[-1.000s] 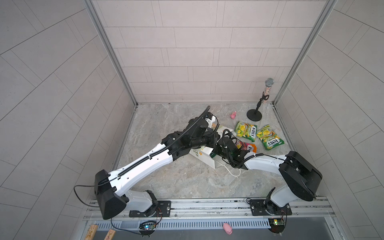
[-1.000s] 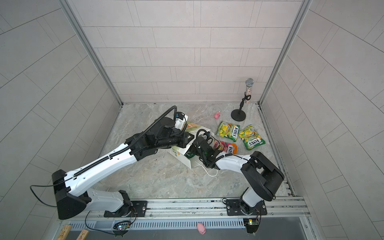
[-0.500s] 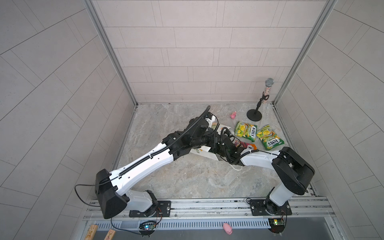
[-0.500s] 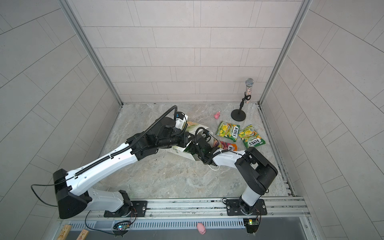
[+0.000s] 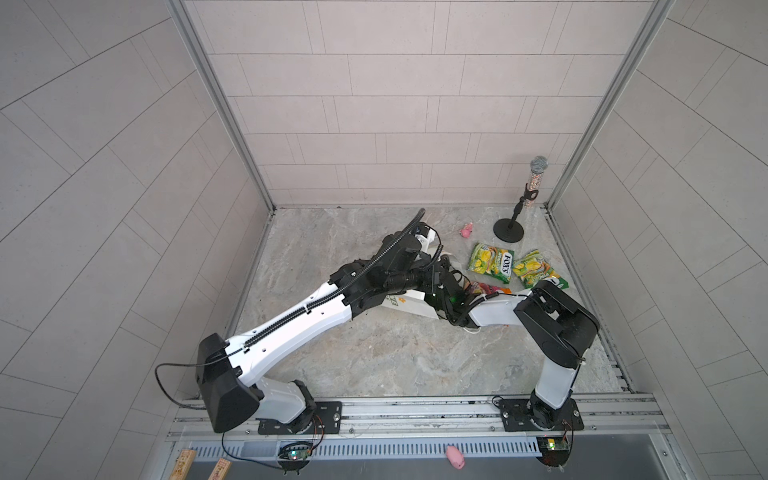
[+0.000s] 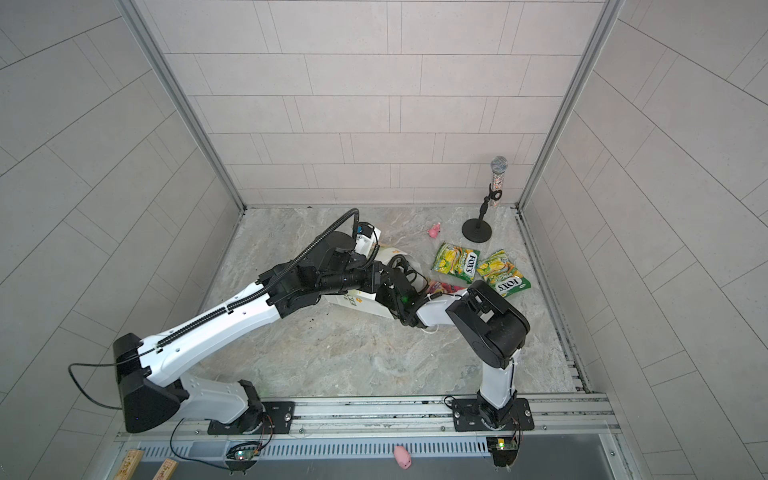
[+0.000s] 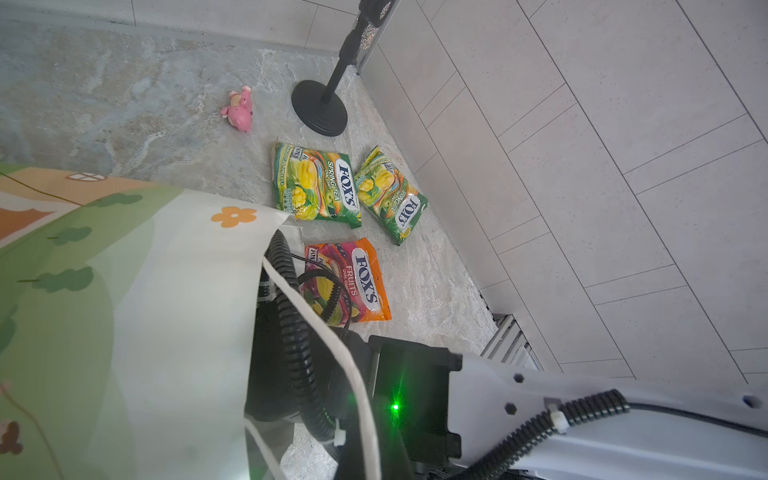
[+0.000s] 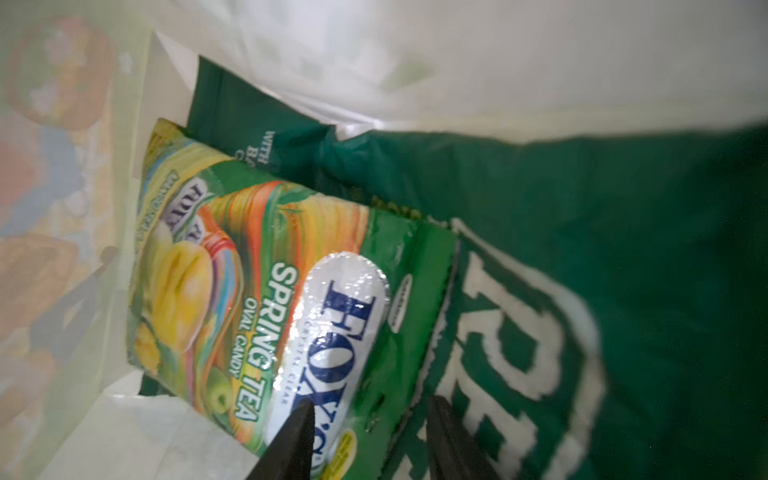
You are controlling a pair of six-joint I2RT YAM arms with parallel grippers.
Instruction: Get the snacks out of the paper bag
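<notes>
1. Paper bag (image 5: 409, 305): laid on its side on the table (image 5: 374, 365).
2. Set out beside its mouth: one yellow-green FOX'S packet (image 5: 490, 264), a second yellow-green FOX'S packet (image 5: 538, 270) and the red-orange FOX'S packet (image 7: 349, 282).
3. Left inside: a third yellow-green FOX'S packet (image 8: 266, 299), lying over the dark green REAL crisp bag (image 8: 582, 249).
4. Handling, as judged: both light, with glossy, slippery film. The candy packet is lumpy and best pinched at a flat crimped seam. The crisp bag is puffy, its contents fragile, and it is to be taken lightly by its seam.
5. Right gripper (image 8: 370, 440): reached deep into the bag, jaws parted astride the third packet's near edge, nothing gripped.
6. Left arm (image 5: 291, 324): stretched low to the bag's mouth. The left gripper is clenched, its fingertips hidden, so what is held cannot be told.
</notes>
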